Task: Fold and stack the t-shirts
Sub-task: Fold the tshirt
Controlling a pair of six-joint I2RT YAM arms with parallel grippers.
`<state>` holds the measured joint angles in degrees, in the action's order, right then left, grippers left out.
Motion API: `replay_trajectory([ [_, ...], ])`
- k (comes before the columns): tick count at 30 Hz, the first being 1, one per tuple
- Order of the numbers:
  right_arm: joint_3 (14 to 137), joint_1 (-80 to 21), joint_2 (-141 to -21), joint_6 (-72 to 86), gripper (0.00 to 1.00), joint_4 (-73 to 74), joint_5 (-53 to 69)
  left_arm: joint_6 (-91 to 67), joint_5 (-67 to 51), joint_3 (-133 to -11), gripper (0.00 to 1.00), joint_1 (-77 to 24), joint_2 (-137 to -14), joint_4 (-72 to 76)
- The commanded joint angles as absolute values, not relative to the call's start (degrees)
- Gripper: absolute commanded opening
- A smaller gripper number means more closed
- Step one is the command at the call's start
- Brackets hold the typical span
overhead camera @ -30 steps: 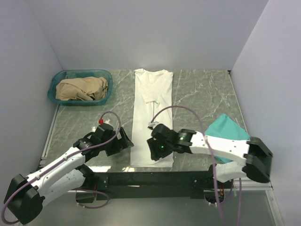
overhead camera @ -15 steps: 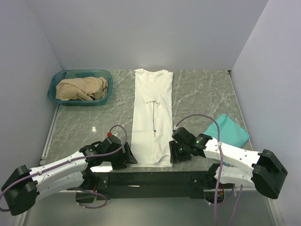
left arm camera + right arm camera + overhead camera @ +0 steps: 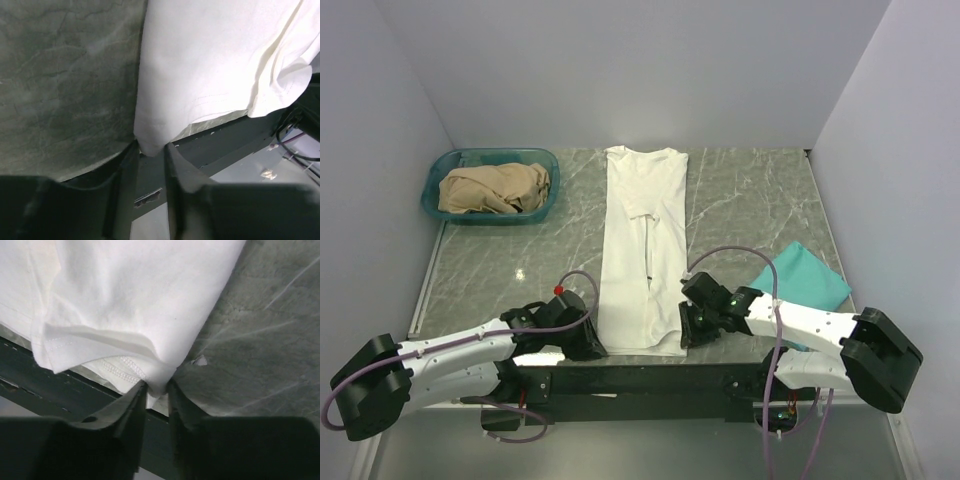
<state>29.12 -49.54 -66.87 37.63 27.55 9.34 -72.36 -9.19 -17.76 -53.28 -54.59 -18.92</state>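
Pinching both near corners of the white t-shirt (image 3: 642, 250)

I see it lying as a long folded strip down the middle of the table (image 3: 750, 200), collar at the far end. My left gripper (image 3: 151, 160) is clamped on the near left hem corner and my right gripper (image 3: 156, 390) on the near right corner. The teal t-shirt (image 3: 805, 280) lies near the table's right edge. A basket (image 3: 435, 170) of tan cloth (image 3: 495, 188) sits far left.
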Motion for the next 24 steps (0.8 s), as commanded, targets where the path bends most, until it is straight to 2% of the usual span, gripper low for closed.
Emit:
replay_trajectory([
  [1,27.86,-49.39,-65.57,36.39,0.28,25.75,11.07,-73.39,-7.56,-17.32,0.26,-53.7,-53.79,-18.37],
  [2,27.6,-49.74,-64.87,36.39,0.22,25.93,10.99,-73.56,-7.82,-16.88,0.23,-53.79,-53.62,-18.02],
  [3,27.42,-50.01,-64.52,36.39,0.2,26.19,10.9,-73.74,-7.82,-16.88,0.17,-53.79,-53.53,-18.02],
  [6,27.42,-51.24,-62.67,36.82,0.18,27.68,10.2,-74.18,-7.56,-16.61,0.07,-53.96,-53.44,-18.28],
  [7,27.51,-51.59,-61.97,37.09,0.18,28.99,9.93,-74.27,-7.56,-16.7,0.01,-53.88,-53.44,-18.72],
  [12,26.9,-55.18,-59.86,39.99,0.17,31.2,9.06,-74.88,-7.3,-16.35,0.01,-54.32,-52.65,-18.9],
  [15,25.05,-57.56,-58.54,42.62,0.22,32.34,6.51,-75.41,-6.77,-16.09,0.01,-54.4,-52.3,-19.77],
  [20,22.15,-61.34,-56.69,48.32,0.23,32.43,5.27,-75.59,-6.51,-16.0,0.0,-54.41,-52.29,-20.74],
  [24,23.9,-61.87,-53.36,48.78,0.23,33.65,2.38,-75.32,-6.15,-16.17,0.01,-54.41,-52.47,-21.09],
])
